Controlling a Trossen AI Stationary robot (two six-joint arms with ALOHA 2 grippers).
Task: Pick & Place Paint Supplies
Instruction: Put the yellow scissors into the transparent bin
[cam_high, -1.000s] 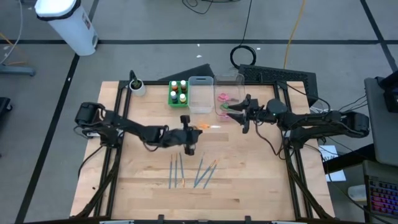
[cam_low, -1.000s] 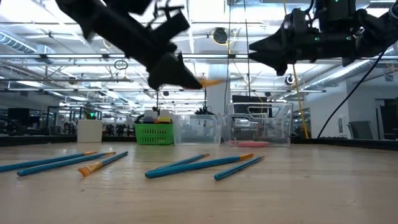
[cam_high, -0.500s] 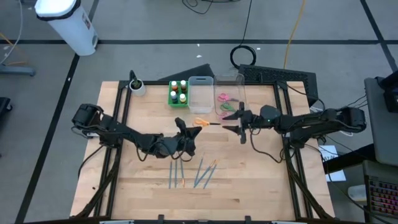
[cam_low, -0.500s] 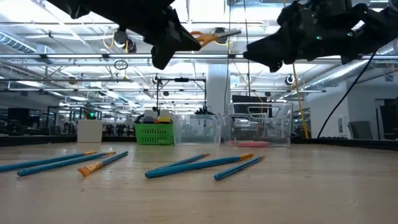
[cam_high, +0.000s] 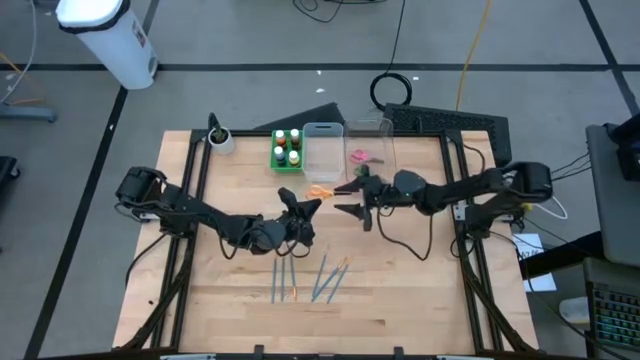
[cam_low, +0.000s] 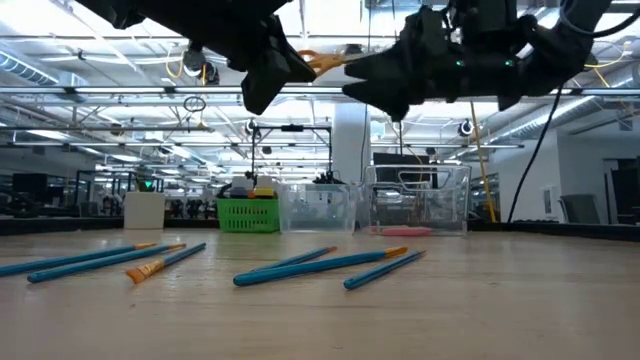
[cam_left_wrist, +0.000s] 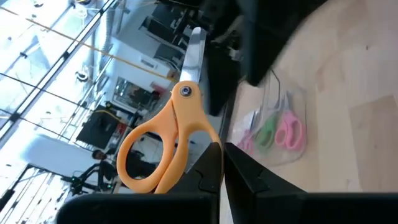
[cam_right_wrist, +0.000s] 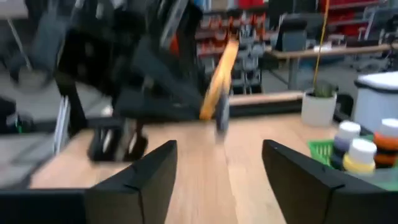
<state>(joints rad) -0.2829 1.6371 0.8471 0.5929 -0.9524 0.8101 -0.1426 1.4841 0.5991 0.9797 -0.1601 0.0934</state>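
Orange-handled scissors are up in the air over the table's middle, blades pointing toward the right arm. My left gripper is shut on their handle end; in the low view the left gripper and scissors are high above the wood. My right gripper is open, just right of the blade tip, touching nothing; the scissors float ahead of its spread fingers. Several brushes lie flat on the table. White-capped paint bottles stand in a green tray. Pink and green scissors lie in a clear bin. My left gripper pinches the orange scissors by a handle loop between its two fingers. The fingers slant upward from the table's left. The scissors are lifted clear, and the shut blades stick out beyond the fingertips toward the right arm.
Two clear bins and the green tray stand along the far edge, with a small white pot at the far left corner. The brushes lie across the near middle. Bare wood lies to the left and right.
My left gripper has risen and tipped up, carrying the orange scissors high above the table with the blades swung toward the right arm. My right gripper has moved from above the far bin toward the table's left, up to the blade tip.
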